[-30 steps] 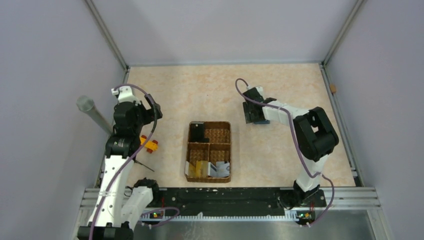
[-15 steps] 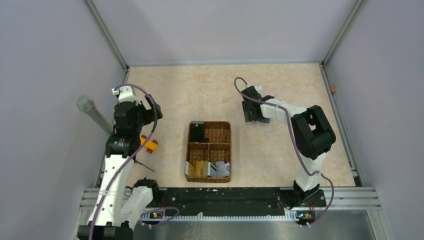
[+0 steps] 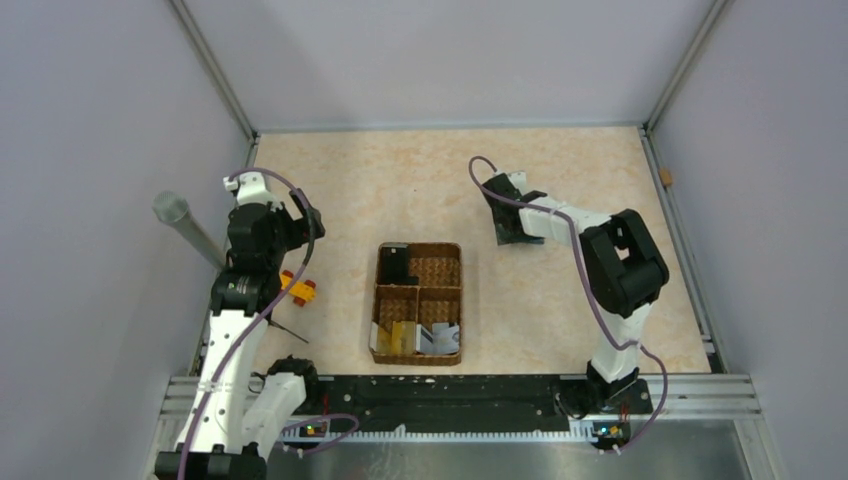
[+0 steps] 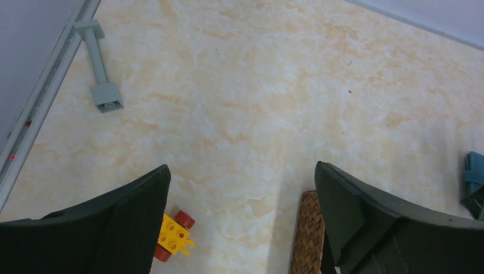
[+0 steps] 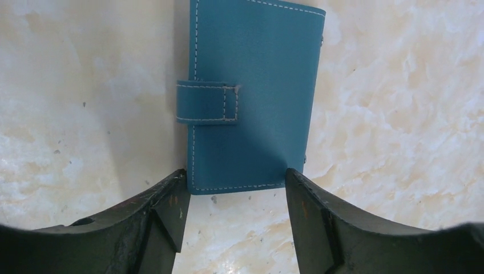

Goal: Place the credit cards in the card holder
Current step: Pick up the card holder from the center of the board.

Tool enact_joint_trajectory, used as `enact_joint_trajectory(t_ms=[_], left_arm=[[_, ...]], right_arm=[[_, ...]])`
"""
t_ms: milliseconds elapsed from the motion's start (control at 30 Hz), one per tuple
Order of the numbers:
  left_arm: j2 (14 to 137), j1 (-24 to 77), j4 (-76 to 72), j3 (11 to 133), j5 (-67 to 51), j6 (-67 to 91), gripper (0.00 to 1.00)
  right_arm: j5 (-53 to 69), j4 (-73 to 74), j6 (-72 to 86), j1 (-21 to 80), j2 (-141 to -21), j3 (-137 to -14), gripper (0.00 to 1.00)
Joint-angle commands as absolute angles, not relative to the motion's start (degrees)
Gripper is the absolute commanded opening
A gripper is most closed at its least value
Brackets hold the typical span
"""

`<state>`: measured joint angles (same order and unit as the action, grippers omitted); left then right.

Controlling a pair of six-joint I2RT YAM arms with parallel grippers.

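Observation:
The teal card holder [image 5: 251, 97] lies shut on the table, its strap tab on the left side of its face. My right gripper [image 5: 234, 177] is open just above it, with one fingertip at each near corner and neither gripping it. In the top view the right gripper [image 3: 510, 228] covers most of the holder. The gold credit cards [image 3: 400, 337] and the white-grey ones [image 3: 440, 338] stand in the front compartments of the wicker basket. My left gripper [image 4: 242, 171] is open and empty above the table left of the basket, and shows in the top view [image 3: 298, 222].
The brown wicker basket [image 3: 440, 272] stands mid-table, with a black item [image 3: 397, 262] in its back-left compartment. A yellow-and-red toy block [image 4: 174, 237] lies below the left gripper. A grey brick piece [image 4: 105, 94] lies by the left rail. A grey pole [image 3: 185, 225] stands at the left.
My right gripper has turned and shifted slightly over the card holder, covering more of it in the top view. The left arm has not moved.

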<state>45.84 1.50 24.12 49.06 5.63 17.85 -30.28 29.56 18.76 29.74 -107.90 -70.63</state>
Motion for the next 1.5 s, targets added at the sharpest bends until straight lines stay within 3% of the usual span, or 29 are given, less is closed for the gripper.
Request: enact_joint_trajectory(t_ms=[0,333,500,567,733,1000,1167,1300,1467], left_arm=[[44.8,1.1,23.0,49.3,6.3,17.3,0.99],[44.7,1.2,23.1,49.2,6.2,17.1,0.99],[44.5,1.2,23.2,49.1,6.2,17.0,0.99],[44.4,1.1,23.1,49.0,5.9,17.0,0.99],[44.6,1.1,23.0,49.0,5.1,17.1,0.99],[44.2,1.2,22.6,48.9,2.9,16.6,0.99],[43.4,1.2,16.8,47.7,-15.7,17.0,0.99],[42.3,1.9,2.1,42.9,-34.2,29.8,0.99],[42.2,6.3,-19.5,38.5,-40.9,45.6,0.99]], right_arm=[[-35.0,29.0,18.7,30.0,-110.5,-72.4,0.61],[-40.5,24.0,12.6,30.0,-114.5,-73.7,0.41],[-42.4,22.9,11.1,30.0,-116.3,-74.2,0.17],[-43.2,22.7,10.7,30.1,-115.7,-74.2,0.00],[-39.8,23.9,11.1,30.5,-108.4,-74.1,0.00],[-11.0,21.2,18.6,30.5,-86.1,-68.0,0.00],[7.8,12.4,21.0,30.5,-74.2,-61.5,0.00],[22.9,3.3,24.2,30.4,-67.1,-59.0,0.00],[40.2,-14.8,32.4,30.4,-62.6,-55.4,0.00]])
